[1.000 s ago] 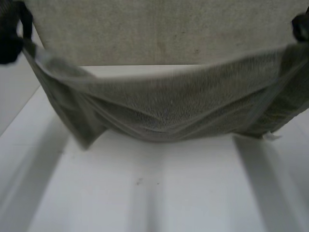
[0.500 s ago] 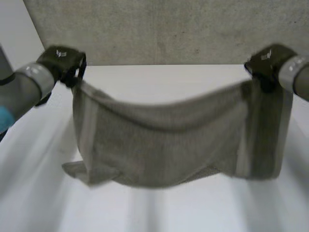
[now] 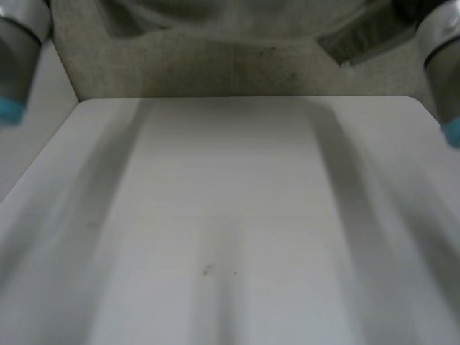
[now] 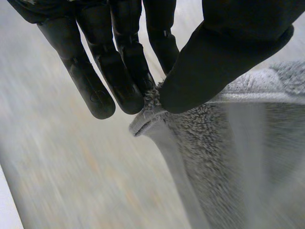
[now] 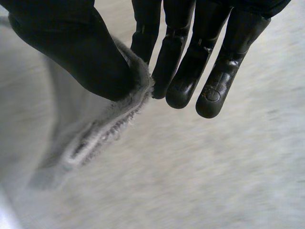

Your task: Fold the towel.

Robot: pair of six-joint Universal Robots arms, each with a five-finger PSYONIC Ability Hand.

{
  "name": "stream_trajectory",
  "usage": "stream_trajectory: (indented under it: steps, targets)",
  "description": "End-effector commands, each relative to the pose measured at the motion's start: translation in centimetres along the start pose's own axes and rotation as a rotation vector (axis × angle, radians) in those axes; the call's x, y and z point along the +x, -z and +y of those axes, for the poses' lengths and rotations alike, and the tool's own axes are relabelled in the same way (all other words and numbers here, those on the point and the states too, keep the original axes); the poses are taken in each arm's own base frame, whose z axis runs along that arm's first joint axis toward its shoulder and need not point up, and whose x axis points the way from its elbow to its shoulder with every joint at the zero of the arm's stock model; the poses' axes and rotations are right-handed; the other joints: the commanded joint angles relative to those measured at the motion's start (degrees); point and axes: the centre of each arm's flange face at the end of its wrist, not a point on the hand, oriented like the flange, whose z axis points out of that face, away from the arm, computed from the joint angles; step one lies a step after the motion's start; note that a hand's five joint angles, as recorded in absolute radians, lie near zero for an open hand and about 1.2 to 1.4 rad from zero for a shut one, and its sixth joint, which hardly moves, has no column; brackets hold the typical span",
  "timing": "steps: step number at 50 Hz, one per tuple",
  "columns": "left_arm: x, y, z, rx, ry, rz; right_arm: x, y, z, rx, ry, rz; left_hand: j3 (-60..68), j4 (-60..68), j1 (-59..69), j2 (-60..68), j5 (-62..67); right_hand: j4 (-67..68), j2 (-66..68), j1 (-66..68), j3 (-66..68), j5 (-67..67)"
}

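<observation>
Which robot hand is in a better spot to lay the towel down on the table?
Neither, probably. The left hand and the right hand each pinch the towel between thumb and fingers, with it lifted off the table. They should lower it together.

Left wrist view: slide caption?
Left hand pinches a corner of the towel between thumb and fingers.

White tabletop (image 3: 230, 215), occupying the centre and lower frame of the head view; its far edge runs straight across the upper frame, with a rounded corner at upper right. 2 small dark specks (image 3: 207, 270) lie at lower centre. Beyond the far edge, a speckled grey-beige surface (image 3: 215, 72). At left, a paler plain surface (image 3: 29, 144).
</observation>
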Motion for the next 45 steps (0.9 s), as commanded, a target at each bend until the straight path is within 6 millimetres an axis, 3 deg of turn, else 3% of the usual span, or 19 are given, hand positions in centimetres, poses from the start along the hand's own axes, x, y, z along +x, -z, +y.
stream_trajectory:
  steps: [1, 2, 3, 4, 5, 8, 14, 18, 20, 21, 23, 24, 25, 26, 28, 33, 37, 39, 45]
  targets:
    - [2.3, 5.7, 10.3, -0.282, 0.024, 0.050, -6.8, 3.9, 6.4, -0.164, -0.025, -0.263, 10.2, 10.2, 13.5, 10.3, 11.0, 11.5, 12.5, 24.2, 11.9, 13.5]
    - [2.3, 5.7, 10.4, -0.283, 0.024, 0.051, -8.4, 4.9, 8.0, -0.204, -0.032, -0.323, 10.2, 10.2, 13.5, 10.3, 11.0, 11.5, 12.5, 24.2, 11.9, 13.5]
    - [3.0, 7.3, 12.8, -0.335, 0.028, 0.063, -10.1, 6.2, 9.8, -0.258, -0.033, -0.380, 10.2, 10.2, 13.5, 10.3, 11.0, 11.5, 12.5, 24.2, 11.9, 13.5]
    - [3.6, 9.0, 15.1, -0.389, 0.029, 0.074, -10.1, 6.2, 9.8, -0.259, -0.033, -0.381, 10.2, 10.2, 13.5, 10.3, 11.0, 11.5, 12.5, 24.2, 11.9, 13.5]
    - [3.6, 9.0, 15.1, -0.389, 0.029, 0.074, -11.5, 7.4, 11.4, -0.316, -0.037, -0.432, 10.2, 10.2, 13.5, 10.3, 11.0, 11.5, 12.5, 24.2, 11.9, 13.5]
    - [4.5, 11.5, 17.7, -0.468, 0.005, 0.103, -13.3, 9.5, 13.6, -0.417, -0.032, -0.519, 10.2, 10.2, 13.5, 10.3, 11.0, 11.5, 12.5, 24.2, 11.9, 13.5]
    - [4.9, 15.8, 19.1, -0.620, -0.109, 0.212, -13.2, 12.0, 14.6, -0.575, -0.004, -0.626, 10.2, 10.2, 13.5, 10.3, 11.0, 11.5, 12.5, 24.2, 11.9, 13.5]
    - [3.6, 17.4, 17.6, -0.718, -0.182, 0.248, -10.2, 14.3, 13.1, -0.748, 0.001, -0.705, 10.2, 10.2, 13.5, 10.3, 11.0, 11.5, 12.5, 24.2, 11.9, 13.5]
    - [2.2, 19.6, 15.8, -0.873, -0.228, 0.293, -9.1, 15.1, 12.4, -0.802, -0.005, -0.729, 10.2, 10.2, 13.5, 10.3, 11.0, 11.5, 12.5, 24.2, 11.9, 13.5]
    - [2.2, 19.6, 15.8, -0.874, -0.229, 0.293, -7.8, 16.1, 11.8, -0.858, -0.016, -0.758, 10.2, 10.2, 13.5, 10.3, 11.0, 11.5, 12.5, 24.2, 11.9, 13.5]
    - [1.4, 22.3, 13.6, -1.041, -0.231, 0.356, -6.9, 16.9, 11.3, -0.891, -0.017, -0.783, 10.2, 10.2, 13.5, 10.3, 11.0, 11.5, 12.5, 24.2, 11.9, 13.5]
    - [1.3, 22.3, 13.6, -1.042, -0.231, 0.356, -6.1, 17.6, 10.8, -0.904, 0.002, -0.804, 10.2, 10.2, 13.5, 10.3, 11.0, 11.5, 12.5, 24.2, 11.9, 13.5]
    - [1.2, 23.6, 11.5, -1.096, -0.231, 0.396, -5.1, 18.1, 10.0, -0.897, 0.040, -0.813, 10.2, 10.2, 13.5, 10.3, 11.0, 11.5, 12.5, 24.2, 11.9, 13.5]
    - [1.2, 23.6, 11.5, -1.096, -0.231, 0.397, -5.1, 18.1, 10.0, -0.897, 0.040, -0.813, 10.2, 10.2, 13.5, 10.3, 11.0, 11.5, 12.5, 24.2, 11.9, 13.5]
    - [2.0, 25.3, 7.7, -1.078, -0.214, 0.500, -3.6, 19.0, 8.4, -0.861, 0.113, -0.811, 10.2, 10.2, 13.5, 10.3, 11.0, 11.5, 12.5, 24.2, 11.9, 13.5]
    - [2.1, 24.8, 5.6, -0.929, -0.232, 0.524, -2.8, 18.6, 7.7, -0.787, 0.155, -0.773, 10.2, 10.2, 13.5, 10.3, 11.0, 11.5, 12.5, 24.2, 11.9, 13.5]
    - [2.0, 24.0, 6.2, -0.889, -0.246, 0.513, -3.0, 17.8, 8.0, -0.744, 0.166, -0.730, 10.2, 10.2, 13.5, 10.3, 11.0, 11.5, 12.5, 24.2, 11.9, 13.5]
    - [1.8, 22.7, 8.6, -0.866, -0.266, 0.503, -3.9, 16.6, 9.3, -0.726, 0.161, -0.691, 10.2, 10.2, 13.5, 10.3, 11.0, 11.5, 12.5, 24.2, 11.9, 13.5]
    - [2.8, 20.0, 12.3, -0.839, -0.290, 0.502, -6.5, 12.9, 13.2, -0.720, 0.155, -0.601, 10.2, 10.2, 13.5, 10.3, 11.0, 11.5, 12.5, 24.2, 11.9, 13.5]
